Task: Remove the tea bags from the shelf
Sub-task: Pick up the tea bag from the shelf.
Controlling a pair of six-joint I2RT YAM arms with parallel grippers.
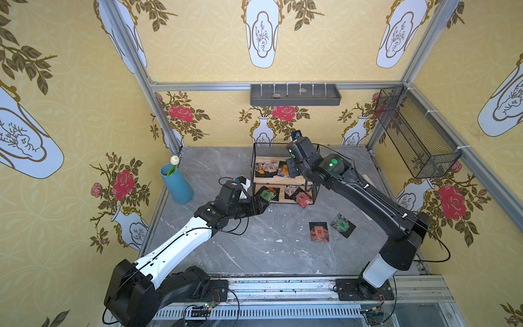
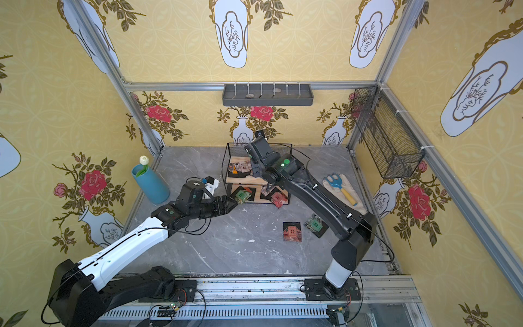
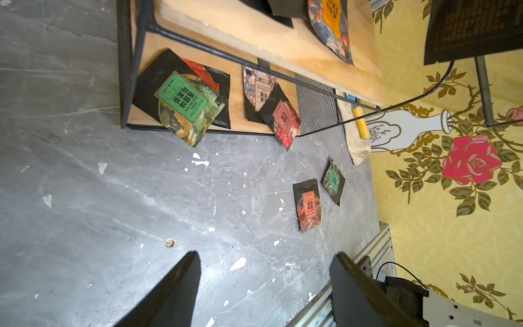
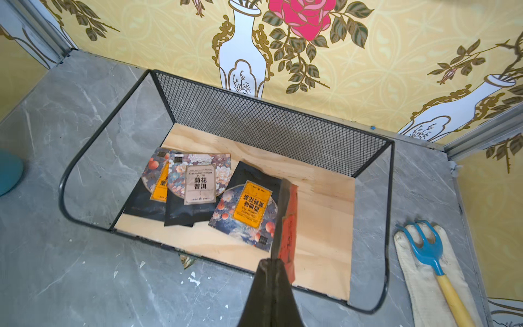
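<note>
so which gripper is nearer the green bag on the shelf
Left. The left gripper is just in front of the green bag; the right gripper is over the top board.

— What sort of place is this?

— You're working in a robot test cell, not a home. An aluminium frame (image 1: 198,85) holds wall panels (image 1: 198,42) printed with roses and vases (a stage set). Your left arm (image 1: 175,246) and right arm (image 1: 368,198) are mounted on a metal rail (image 1: 283,286) with loose wiring (image 1: 203,307), fronting a grey marble-look tabletop (image 1: 254,254).

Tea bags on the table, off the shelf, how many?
2: a red tea bag and a green tea bag, side by side before the shelf; more may be hidden.
</note>
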